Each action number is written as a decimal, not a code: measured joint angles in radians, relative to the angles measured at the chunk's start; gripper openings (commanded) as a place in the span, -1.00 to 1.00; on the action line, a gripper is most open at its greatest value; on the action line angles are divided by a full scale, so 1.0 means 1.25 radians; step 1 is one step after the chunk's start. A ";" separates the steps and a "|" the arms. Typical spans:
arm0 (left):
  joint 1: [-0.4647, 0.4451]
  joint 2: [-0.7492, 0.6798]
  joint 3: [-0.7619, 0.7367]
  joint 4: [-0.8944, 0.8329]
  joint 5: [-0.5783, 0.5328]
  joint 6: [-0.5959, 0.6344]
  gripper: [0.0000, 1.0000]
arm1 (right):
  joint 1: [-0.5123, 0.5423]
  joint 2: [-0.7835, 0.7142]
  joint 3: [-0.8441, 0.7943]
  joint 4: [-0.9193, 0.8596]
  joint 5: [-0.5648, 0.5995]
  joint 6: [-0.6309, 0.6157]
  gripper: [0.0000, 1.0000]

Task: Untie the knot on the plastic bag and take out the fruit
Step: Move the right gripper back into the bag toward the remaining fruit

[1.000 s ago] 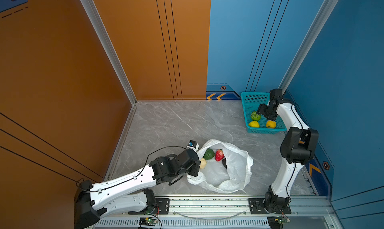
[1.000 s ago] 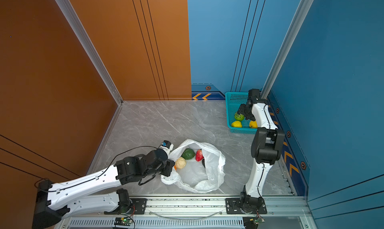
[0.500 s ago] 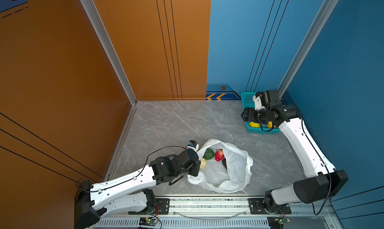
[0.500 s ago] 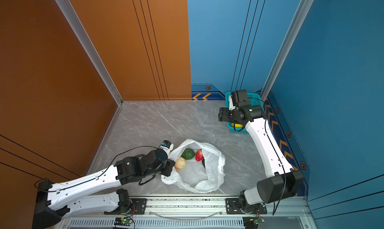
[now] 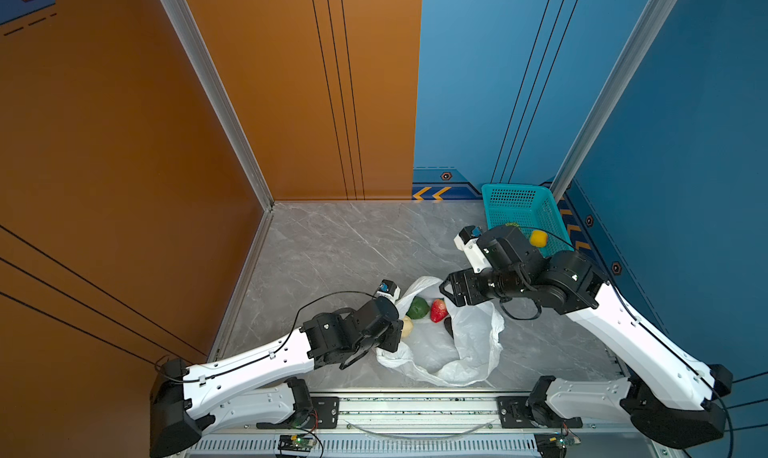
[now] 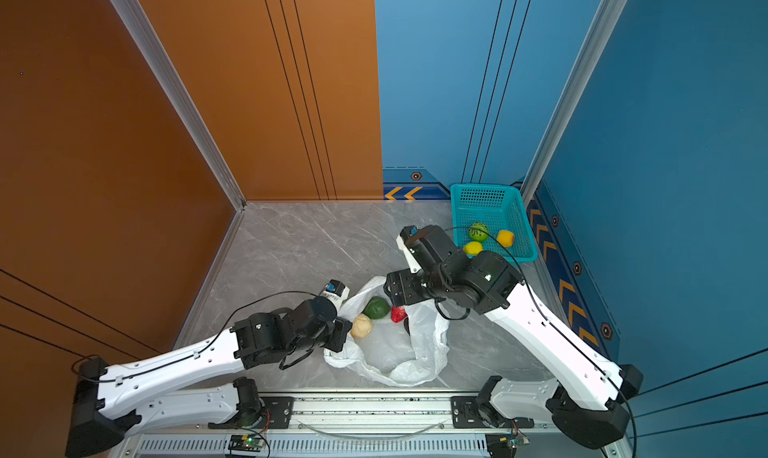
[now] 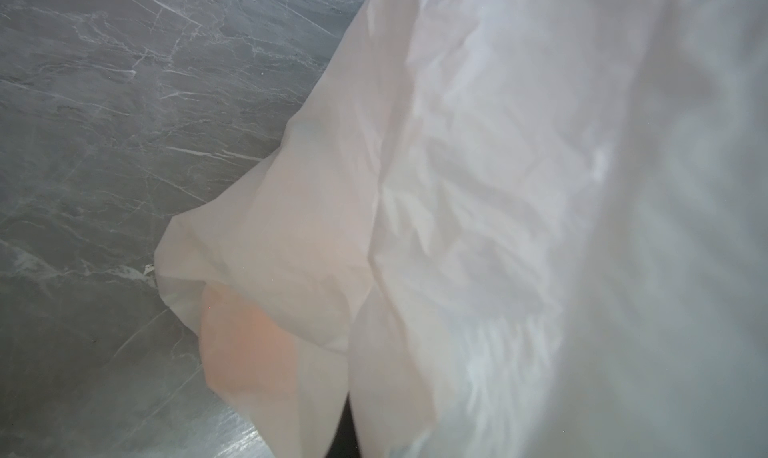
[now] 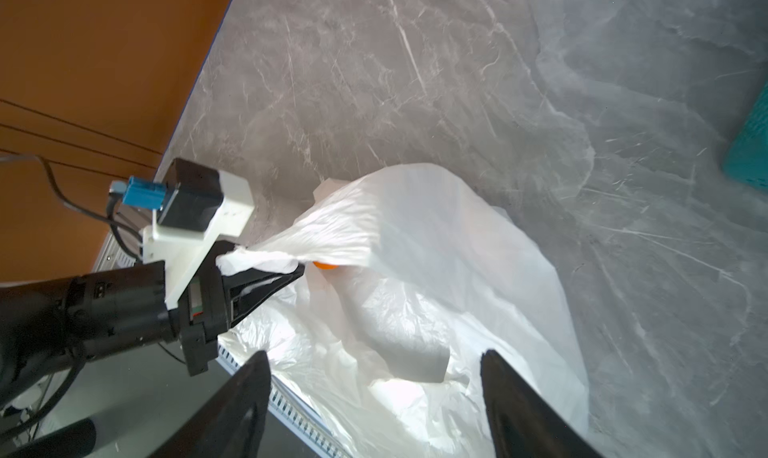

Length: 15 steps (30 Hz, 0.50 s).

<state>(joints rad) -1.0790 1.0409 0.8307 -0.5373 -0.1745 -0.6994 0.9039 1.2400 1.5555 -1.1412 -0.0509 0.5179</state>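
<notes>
If the thin rim slips from the left gripper (image 8: 266, 269), whose jaws are clamped tight on the plastic bag (image 5: 465, 344), the mouth could sag shut over the fruit. The right gripper (image 8: 372, 356), jaws wide and empty, might then snag film instead. In the open mouth, the cream knobbly fruit (image 5: 406, 326) sits just beside the left jaws; the green mango (image 5: 417, 307) and red fruit (image 5: 438, 309) lie close under the right jaws, with the teal basket (image 6: 484, 198) well beyond
</notes>
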 measured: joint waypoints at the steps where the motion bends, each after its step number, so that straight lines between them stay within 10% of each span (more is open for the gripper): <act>1: 0.000 0.000 0.000 0.000 0.000 0.000 -1.00 | 0.025 -0.002 -0.015 0.000 0.009 0.011 0.60; 15: 0.000 -0.004 0.000 0.006 0.000 0.002 -1.00 | 0.221 0.034 -0.361 0.158 0.134 0.087 0.57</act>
<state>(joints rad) -1.0790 1.0363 0.8307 -0.5297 -0.1745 -0.6968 1.1805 1.2823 1.1038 -0.9436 0.1165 0.6262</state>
